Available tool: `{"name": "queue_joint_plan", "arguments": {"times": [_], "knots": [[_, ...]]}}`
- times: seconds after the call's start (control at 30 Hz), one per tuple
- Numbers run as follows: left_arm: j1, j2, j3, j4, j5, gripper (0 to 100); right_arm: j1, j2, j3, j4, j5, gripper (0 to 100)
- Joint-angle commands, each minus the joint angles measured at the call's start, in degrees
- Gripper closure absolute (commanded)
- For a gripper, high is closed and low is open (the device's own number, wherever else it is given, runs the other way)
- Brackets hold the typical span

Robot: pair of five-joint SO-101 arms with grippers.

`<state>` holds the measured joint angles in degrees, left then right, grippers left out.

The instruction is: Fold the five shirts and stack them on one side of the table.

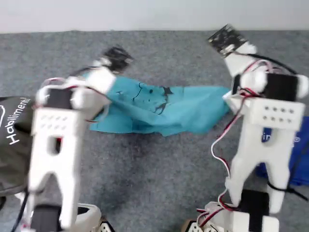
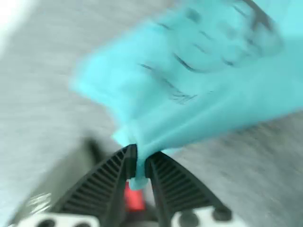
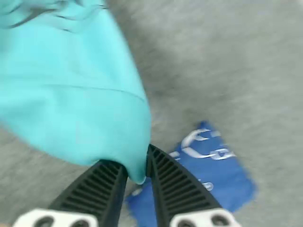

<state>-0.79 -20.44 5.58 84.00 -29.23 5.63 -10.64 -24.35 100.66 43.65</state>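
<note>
Both ends of the teal shirt (image 1: 164, 108) are pinched. The left end effector (image 2: 137, 158) is clenched on a bunched edge of it, and the right end effector (image 3: 137, 168) is clenched on the opposite edge. The fabric spans between the two arms over the far middle of the grey surface (image 1: 154, 179), print side up. We can't tell whether the sagging middle touches the surface or hangs just above it.

Our read is that we're mid-fold or mid-spread on this shirt, and it isn't stacked yet.

How we'd do this step well:
- Hold both wrists at matched height and move them at matched speed, or the cloth skews and the fold line goes diagonal.
- Hold light tension only. Each grip looks like a small bite of fabric near the fingertips, so pulling the arms apart could strip it out.
- Lay the slack middle down first, then bring the held edge over it, and release only once the cloth is flat.
- Let go on both sides together, since a one-sided drop will drag the fold.

There is a blue shirt (image 3: 208, 172) at the near right, just beside the right arm, and a black shirt (image 1: 14, 145) at the left edge. We'd keep the teal cloth from sweeping across either one, and choose the stack side before the final placement.
</note>
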Motion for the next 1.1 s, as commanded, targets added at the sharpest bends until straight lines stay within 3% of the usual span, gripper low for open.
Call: {"name": "queue_joint_plan", "arguments": {"times": [0.0, 0.3, 0.43, 0.53, 0.83, 1.07], "knots": [[-5.7, -11.8, -2.9, -5.2, 0.2, 99, 2.2, -4.4, -8.0, 0.6, 1.4, 98.8], [-7.9, -27.0, -6.1, -14.9, 0.0, 99, 2.9, -8.3, -14.9, -3.7, 2.5, 98.8], [-8.1, -29.3, -8.7, -13.4, 0.0, 99, 3.0, -9.5, -14.5, -2.5, 5.6, 98.8], [-7.8, -29.5, -8.6, -6.9, -3.3, 99, 2.7, -7.7, -13.5, 2.2, 9.3, 98.8], [-8.4, -29.7, 0.8, 8.8, -9.2, 99, -7.7, -6.0, 6.9, 2.2, 9.7, 98.8], [-15.2, -29.6, 19.1, 4.7, -9.8, 99, -16.8, -5.8, 28.2, 1.2, 9.1, 98.8]]}}
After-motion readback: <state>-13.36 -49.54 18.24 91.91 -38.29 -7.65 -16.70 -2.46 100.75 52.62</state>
